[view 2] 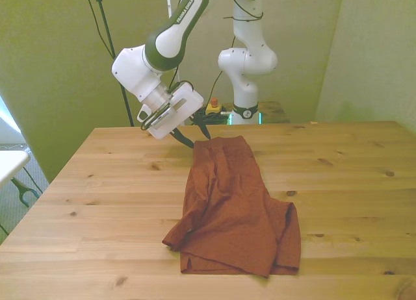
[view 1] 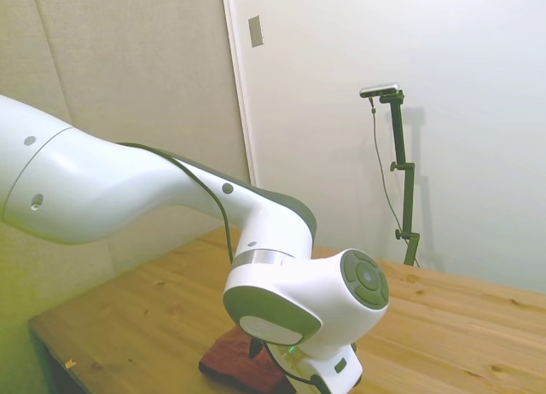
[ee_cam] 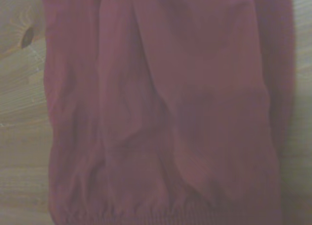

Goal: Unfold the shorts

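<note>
A: Fingers (view 2: 195, 136) status? 
B: Dark tips sit at the far corner of the shorts (view 2: 233, 209), on the front view's left of that end. Look spread wide at the cloth edge, not pinching fabric. Side view no help; arm (view 1: 171, 194) blocks them.

A: Shorts posn?
B: Mid-surface (view 2: 104, 183), rust-red, lying flat-ish w/ folds. Narrow end points to the far edge, wider bunched end lies near the camera-side edge. One flap is doubled over on the front view's right.

A: Wrist cam?
B: Blurred. Shorts (ee_cam: 161, 113) fill most of it, long creases, gathered band along one edge. Wood shows both sides.
</note>
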`<act>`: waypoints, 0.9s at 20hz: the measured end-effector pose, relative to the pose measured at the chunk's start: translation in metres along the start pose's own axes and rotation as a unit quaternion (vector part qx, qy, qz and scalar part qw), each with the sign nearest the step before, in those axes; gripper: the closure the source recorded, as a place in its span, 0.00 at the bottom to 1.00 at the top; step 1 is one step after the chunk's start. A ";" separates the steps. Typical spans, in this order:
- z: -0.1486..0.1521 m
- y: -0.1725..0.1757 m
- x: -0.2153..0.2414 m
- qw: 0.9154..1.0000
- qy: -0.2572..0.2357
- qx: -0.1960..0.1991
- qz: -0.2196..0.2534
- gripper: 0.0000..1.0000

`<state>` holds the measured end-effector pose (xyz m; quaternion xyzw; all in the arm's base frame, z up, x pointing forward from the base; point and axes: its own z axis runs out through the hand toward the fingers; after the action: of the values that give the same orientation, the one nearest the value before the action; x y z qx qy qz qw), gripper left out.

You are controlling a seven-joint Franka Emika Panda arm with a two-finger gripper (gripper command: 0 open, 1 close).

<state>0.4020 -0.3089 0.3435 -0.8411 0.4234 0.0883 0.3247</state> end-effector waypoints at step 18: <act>-0.009 0.001 -0.006 1.000 -0.003 0.008 -0.006 1.00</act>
<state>0.3959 -0.3115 0.3526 -0.8407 0.4180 0.0850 0.3335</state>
